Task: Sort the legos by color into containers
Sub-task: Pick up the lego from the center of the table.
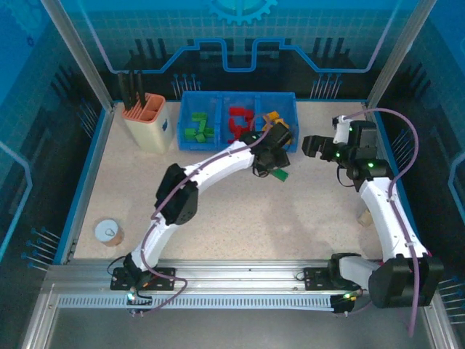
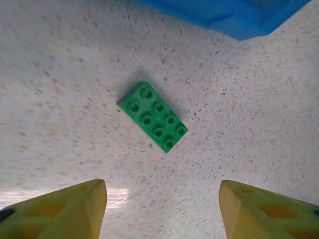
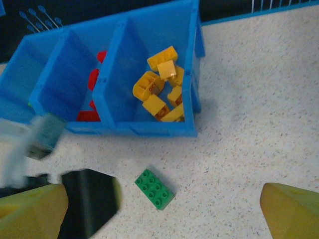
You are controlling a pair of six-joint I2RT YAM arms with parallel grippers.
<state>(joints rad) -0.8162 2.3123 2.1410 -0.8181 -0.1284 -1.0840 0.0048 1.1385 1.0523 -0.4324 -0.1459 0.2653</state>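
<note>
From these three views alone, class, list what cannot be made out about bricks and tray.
1. Top view: the left arm covers much of the tray's right compartment and its yellow bricks.
2. Left wrist view: the top edge cuts off the tray, hiding its contents.
3. Right wrist view: a divider hides most red bricks.

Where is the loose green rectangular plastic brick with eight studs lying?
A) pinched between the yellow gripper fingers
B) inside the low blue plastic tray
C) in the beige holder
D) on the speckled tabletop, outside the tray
D: the green brick lies flat on the speckled tabletop, apart from the blue tray, with nothing touching it.
</note>
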